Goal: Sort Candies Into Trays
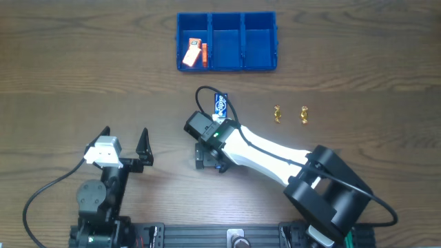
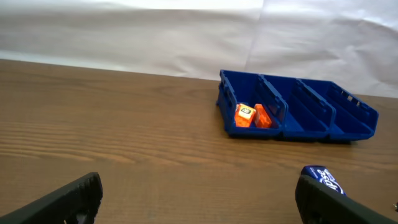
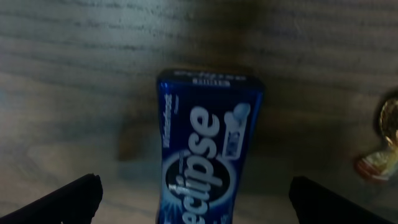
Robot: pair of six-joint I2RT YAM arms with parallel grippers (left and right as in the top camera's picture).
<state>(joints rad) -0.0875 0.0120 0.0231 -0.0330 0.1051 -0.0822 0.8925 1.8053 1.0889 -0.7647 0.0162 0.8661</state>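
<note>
A blue gum pack [image 1: 221,105] lies flat on the wooden table below the blue three-bin tray [image 1: 262,67]. My right gripper [image 1: 209,158] hovers over a second, nearer blue pack, open. In the right wrist view the second pack [image 3: 208,149] runs lengthwise between the spread fingers of the right gripper [image 3: 196,190], which do not touch it. Two gold-wrapped candies [image 1: 278,114] [image 1: 304,114] lie to the first pack's right; one gold candy [image 3: 379,155] shows beside the second pack. Orange candies [image 1: 193,54] sit in the tray's left bin. My left gripper [image 1: 125,143] stands open and empty at the near left.
The left wrist view shows the tray [image 2: 305,124] with the orange candies [image 2: 252,115] in its nearest bin, and the first gum pack [image 2: 320,176] peeking behind one finger of the left gripper [image 2: 199,183]. Bare wood lies all around. A white backdrop stands behind the table.
</note>
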